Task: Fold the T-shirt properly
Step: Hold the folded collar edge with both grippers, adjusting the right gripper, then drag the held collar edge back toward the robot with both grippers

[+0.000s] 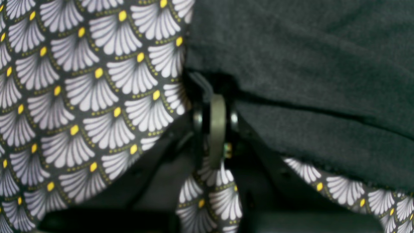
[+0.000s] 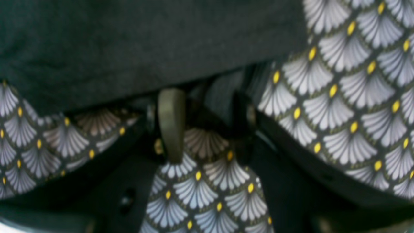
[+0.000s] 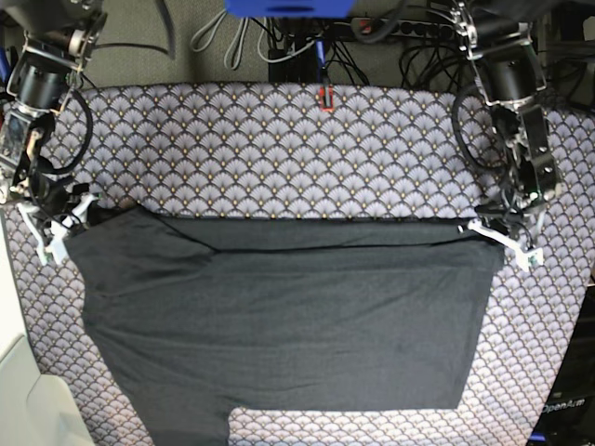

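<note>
Base view, T-shirt (image 3: pixel 288 316): dark charcoal cloth spread flat over the middle and near part of the table, folded once so a doubled band runs along its far edge.
Far edge: a nearly straight line stretched between the two grippers, dipping a little at mid-span.
Side edges: the base view's right edge runs straight down toward the near side; the left edge slants inward toward the frame bottom.
Near edge: straight along most of its length, with a strip of cloth running off the frame bottom at the left.
Left gripper (image 3: pixel 495 232): at the fold's corner on the base view's right, jaws pressed together on the T-shirt's edge; the left wrist view shows cloth (image 1: pixel 307 81) bunched at the fingertips.
Right gripper (image 3: pixel 79 216): at the fold's corner on the base view's left; its wrist view shows the jaws standing apart with cloth (image 2: pixel 129 42) lying over the tips, and whether they pinch it I cannot tell.
Table cover (image 3: pixel 279 149): fan-patterned fabric, bare across the far half beyond the fold and in a strip along the base view's right side.
Cables (image 3: pixel 232 37): looped beyond the far table edge.
</note>
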Available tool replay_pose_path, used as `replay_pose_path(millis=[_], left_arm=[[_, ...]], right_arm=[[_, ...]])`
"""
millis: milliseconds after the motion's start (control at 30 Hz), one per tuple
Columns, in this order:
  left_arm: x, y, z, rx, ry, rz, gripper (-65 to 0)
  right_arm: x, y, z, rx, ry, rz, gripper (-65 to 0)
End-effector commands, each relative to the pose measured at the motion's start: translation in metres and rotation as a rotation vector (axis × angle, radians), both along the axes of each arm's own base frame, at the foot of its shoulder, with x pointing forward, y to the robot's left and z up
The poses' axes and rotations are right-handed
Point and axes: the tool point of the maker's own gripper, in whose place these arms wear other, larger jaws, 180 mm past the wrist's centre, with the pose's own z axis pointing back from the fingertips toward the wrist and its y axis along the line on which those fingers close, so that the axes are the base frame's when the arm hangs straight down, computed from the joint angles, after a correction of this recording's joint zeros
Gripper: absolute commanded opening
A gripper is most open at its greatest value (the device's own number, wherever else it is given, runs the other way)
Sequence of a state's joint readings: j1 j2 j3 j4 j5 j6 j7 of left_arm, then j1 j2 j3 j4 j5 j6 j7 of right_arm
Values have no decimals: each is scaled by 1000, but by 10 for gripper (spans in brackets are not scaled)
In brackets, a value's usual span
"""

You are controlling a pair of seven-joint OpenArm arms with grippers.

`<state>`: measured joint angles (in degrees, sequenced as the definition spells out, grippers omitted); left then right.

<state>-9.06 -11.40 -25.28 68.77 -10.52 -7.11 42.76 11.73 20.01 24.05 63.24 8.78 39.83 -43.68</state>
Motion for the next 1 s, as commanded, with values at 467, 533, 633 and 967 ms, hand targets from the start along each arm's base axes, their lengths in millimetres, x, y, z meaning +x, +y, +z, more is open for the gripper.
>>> replay_pose_path(millis=[467, 533, 633, 967], left_arm=[[10, 12, 18, 31, -52, 7, -645], [10, 16, 20, 38, -52, 8, -645], [10, 19, 21, 44, -52, 9, -645], [10, 21, 66, 102, -65, -30, -645]], right_arm=[[6, -15, 13, -31, -22, -7, -648], [6, -16, 14, -33, -24, -7, -650], [5, -20, 17, -45, -23, -7, -650], [-1, -38, 38, -137, -3, 7, -650]])
